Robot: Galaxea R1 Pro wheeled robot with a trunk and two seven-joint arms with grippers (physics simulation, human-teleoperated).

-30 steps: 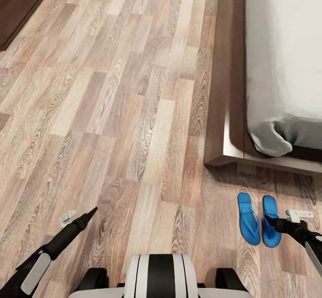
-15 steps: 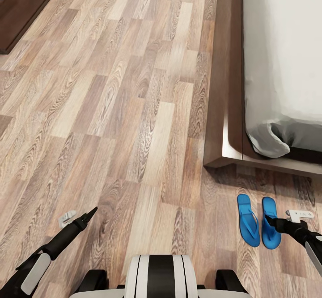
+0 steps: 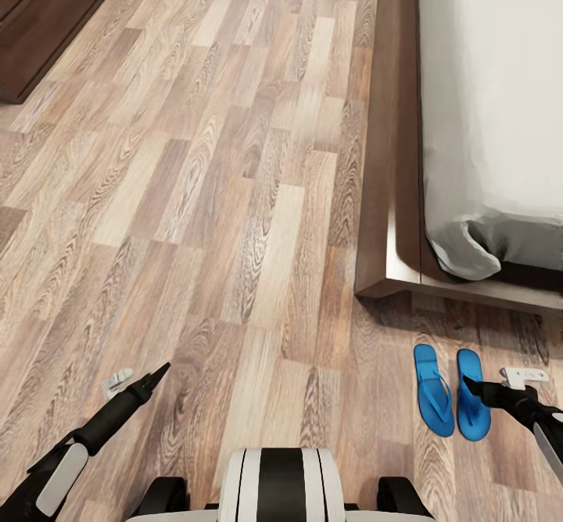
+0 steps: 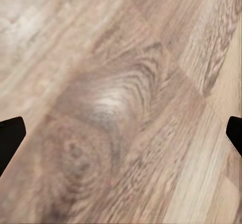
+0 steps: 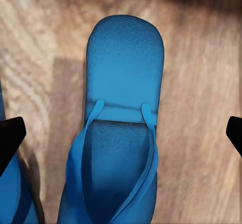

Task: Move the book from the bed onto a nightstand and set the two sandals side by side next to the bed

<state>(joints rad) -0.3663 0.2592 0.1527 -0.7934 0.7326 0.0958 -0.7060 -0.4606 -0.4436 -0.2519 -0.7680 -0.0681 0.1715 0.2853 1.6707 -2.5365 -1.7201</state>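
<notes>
Two blue sandals lie side by side on the wood floor just off the bed's corner, the left sandal (image 3: 434, 390) and the right sandal (image 3: 474, 397). My right gripper (image 3: 494, 379) hangs open over the right sandal (image 5: 121, 148), holding nothing; the other sandal (image 5: 9, 199) shows at the edge of the right wrist view. My left gripper (image 3: 141, 375) is open above bare floor (image 4: 121, 113). The bed has a pale mattress (image 3: 489, 91) and a dark wooden frame (image 3: 391, 193). The book and the nightstand are out of view.
A long low dark-brown cabinet (image 3: 43, 21) stands at the far left. Wood-plank floor (image 3: 234, 193) stretches wide between it and the bed frame. The robot's white and black base (image 3: 277, 483) is at the near edge.
The whole head view has shifted slightly, showing more of the cabinet. Both arms and the sandals keep their places.
</notes>
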